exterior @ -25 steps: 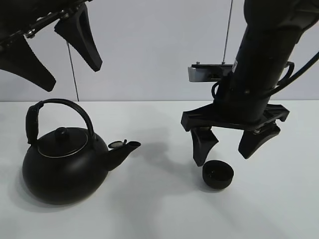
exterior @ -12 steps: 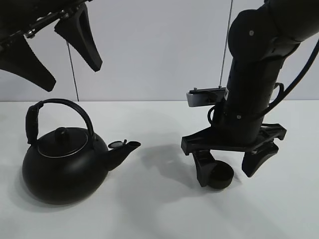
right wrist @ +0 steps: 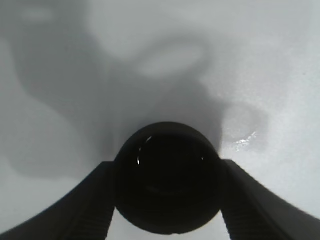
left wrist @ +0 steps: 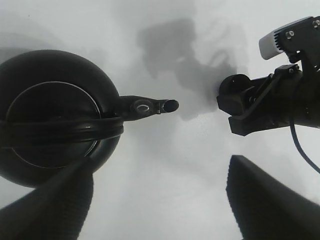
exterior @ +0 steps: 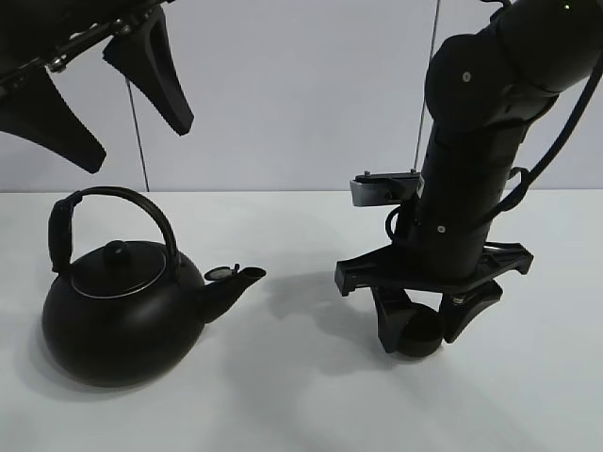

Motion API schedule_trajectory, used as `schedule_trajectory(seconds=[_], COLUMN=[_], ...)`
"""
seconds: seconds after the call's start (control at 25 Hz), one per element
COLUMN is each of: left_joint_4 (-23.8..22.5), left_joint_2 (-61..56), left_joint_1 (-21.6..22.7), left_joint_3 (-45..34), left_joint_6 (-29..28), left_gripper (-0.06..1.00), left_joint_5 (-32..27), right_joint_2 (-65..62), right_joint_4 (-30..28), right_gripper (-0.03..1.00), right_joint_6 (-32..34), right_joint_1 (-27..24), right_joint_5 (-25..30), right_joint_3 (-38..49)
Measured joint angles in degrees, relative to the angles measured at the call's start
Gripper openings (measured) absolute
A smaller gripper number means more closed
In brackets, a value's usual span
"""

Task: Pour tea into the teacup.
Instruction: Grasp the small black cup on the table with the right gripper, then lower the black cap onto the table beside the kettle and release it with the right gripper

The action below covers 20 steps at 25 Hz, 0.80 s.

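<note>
Fingers of the right gripper (exterior: 420, 334) stand clenched on the tiny round black handleless teacup (exterior: 422, 342), which sits on the white tabletop (exterior: 301, 405), right of its middle and well short of the far edge. Toward the left side, the left gripper (exterior: 135, 141) hangs spread wide, grasping nothing, above the big round glossy black kettle (exterior: 118, 320) with its arched handle.

From the left wrist, the kettle's spout (left wrist: 150, 106) points toward the pinched teacup (left wrist: 234, 89).

From the right wrist, both fingers (right wrist: 85, 205) press the teacup's (right wrist: 167, 177) sides.
</note>
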<state>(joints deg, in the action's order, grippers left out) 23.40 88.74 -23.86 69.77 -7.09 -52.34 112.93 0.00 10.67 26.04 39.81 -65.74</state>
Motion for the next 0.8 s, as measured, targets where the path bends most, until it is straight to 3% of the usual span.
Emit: schedule_trajectory(seconds=[0.44, 0.8], left_joint_4=[0.0, 0.0], left_joint_2=[0.0, 0.0], left_joint_1=[0.0, 0.0], left_joint_3=[0.0, 0.0], left_joint_6=[0.0, 0.0], left_gripper=[0.54, 0.54], left_joint_5=[0.0, 0.0], right_joint_2=[-3.5, -3.4], right_joint_4=[1.7, 3.3], right_gripper=[0.40, 0.40], right_joint_6=[0.0, 1.8], right_joint_1=[0.1, 4.3], right_joint_5=[2.4, 4.1], right_joint_3=[-0.2, -9.0])
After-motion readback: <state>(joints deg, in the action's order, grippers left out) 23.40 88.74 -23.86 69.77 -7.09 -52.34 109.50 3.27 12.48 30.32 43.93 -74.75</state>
